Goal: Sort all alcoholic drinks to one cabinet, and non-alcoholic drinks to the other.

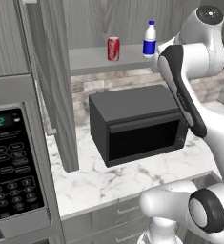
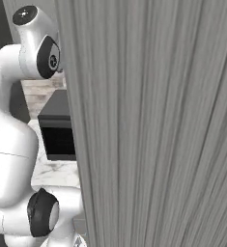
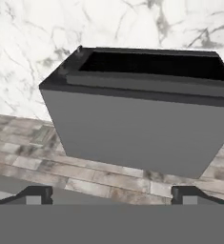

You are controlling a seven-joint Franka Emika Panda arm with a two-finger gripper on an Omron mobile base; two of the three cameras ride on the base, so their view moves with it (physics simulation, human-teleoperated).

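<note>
The non-alcoholic drinks stand upright on the open cabinet's shelf (image 1: 87, 61): a red soda can (image 1: 113, 48) and, to its right, a white bottle with blue label and cap (image 1: 150, 40). My arm's upper links rise just right of the bottle. In the hand view my gripper (image 3: 112, 195) is open, its fingertips (image 3: 36, 194) wide apart with nothing between them. It looks down on a dark box oven. The alcoholic drinks are out of view.
A dark box oven (image 1: 137, 124) (image 3: 137, 128) sits on the marble counter (image 1: 94, 181) below the shelf, against a brick backsplash (image 3: 46, 162). An open cabinet door (image 1: 56, 95) hangs left of the shelf; another grey door (image 2: 158, 120) stands close. A microwave keypad (image 1: 13, 157) is at left.
</note>
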